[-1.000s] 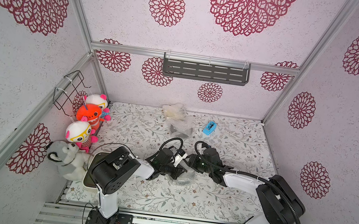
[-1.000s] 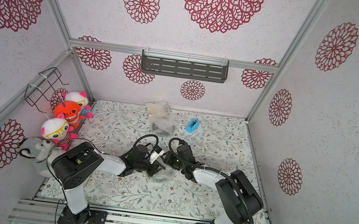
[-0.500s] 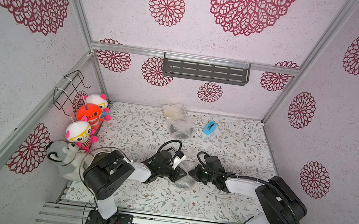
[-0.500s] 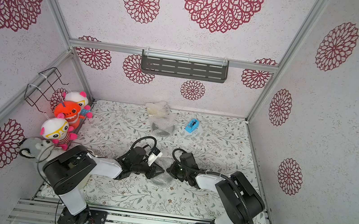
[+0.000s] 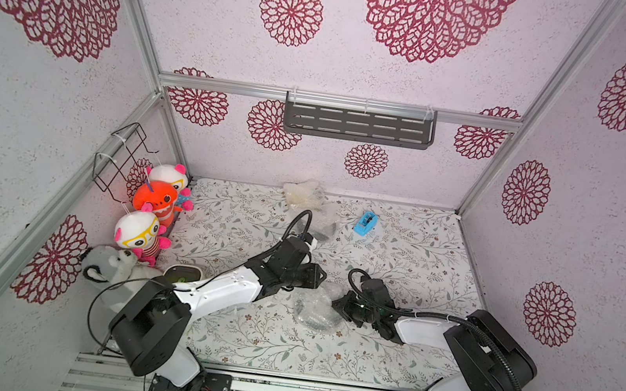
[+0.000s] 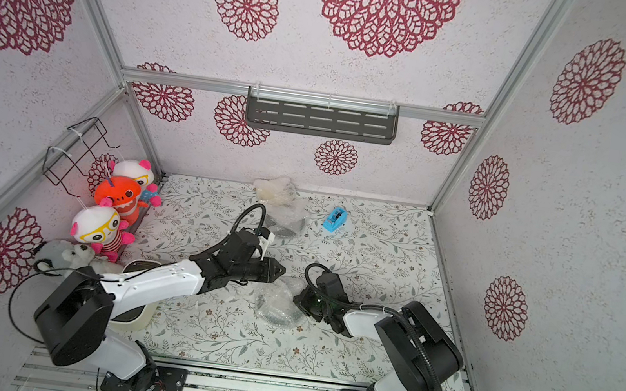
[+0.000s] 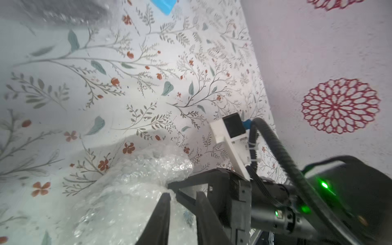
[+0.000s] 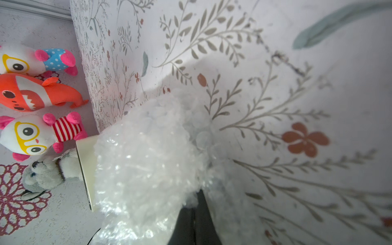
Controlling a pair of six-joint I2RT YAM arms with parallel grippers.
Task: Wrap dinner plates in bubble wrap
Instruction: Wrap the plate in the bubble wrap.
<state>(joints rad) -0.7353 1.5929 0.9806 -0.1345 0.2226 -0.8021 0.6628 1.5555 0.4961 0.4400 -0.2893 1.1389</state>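
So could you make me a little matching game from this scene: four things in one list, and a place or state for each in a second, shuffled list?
Things:
1. tape dispenser
2. orange plush
3. slotted grey shelf
4. right claw

Places or states:
A. hung up at the back, above the table
B. pinched shut on bubble wrap
C. at the table's left edge
D. on the table, far side, right of centre

Pairs: 1-D, 2-C, 3-A, 4-B.

Crimson-flowered walls, grey shelf, leafy-patterned floor
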